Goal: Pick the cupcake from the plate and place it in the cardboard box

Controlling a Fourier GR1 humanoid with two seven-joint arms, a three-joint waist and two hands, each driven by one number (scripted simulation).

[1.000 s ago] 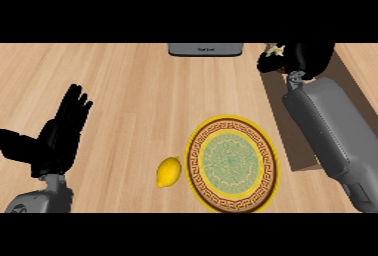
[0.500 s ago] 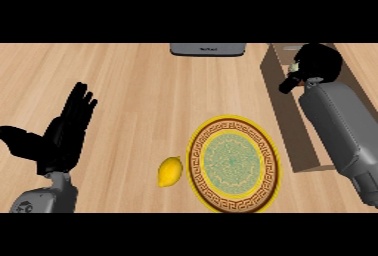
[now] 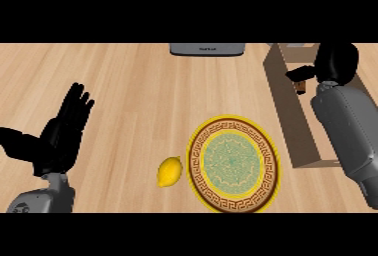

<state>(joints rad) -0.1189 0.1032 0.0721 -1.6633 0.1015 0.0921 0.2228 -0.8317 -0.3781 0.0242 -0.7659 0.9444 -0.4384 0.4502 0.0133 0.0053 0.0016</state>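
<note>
The round patterned plate (image 3: 232, 162) lies at the lower middle of the counter with nothing on it. My right hand (image 3: 336, 62) hangs over the far end of the cardboard box (image 3: 284, 107) at the right, its back towards me and its fingers curled. Under its thumb only a small brown bit of the cupcake (image 3: 300, 89) shows, inside the box's outline; the rest is hidden by the hand. At the left edge my left hand (image 3: 63, 132) rests open with its fingers up, away from everything.
A yellow lemon (image 3: 170, 171) lies just left of the plate. A grey appliance (image 3: 207, 49) sits at the counter's far edge. My right forearm (image 3: 347, 130) covers the box's right side.
My right hand has moved right and nearer, from the far edge to above the box, carrying the cupcake. The left hand has barely shifted.
</note>
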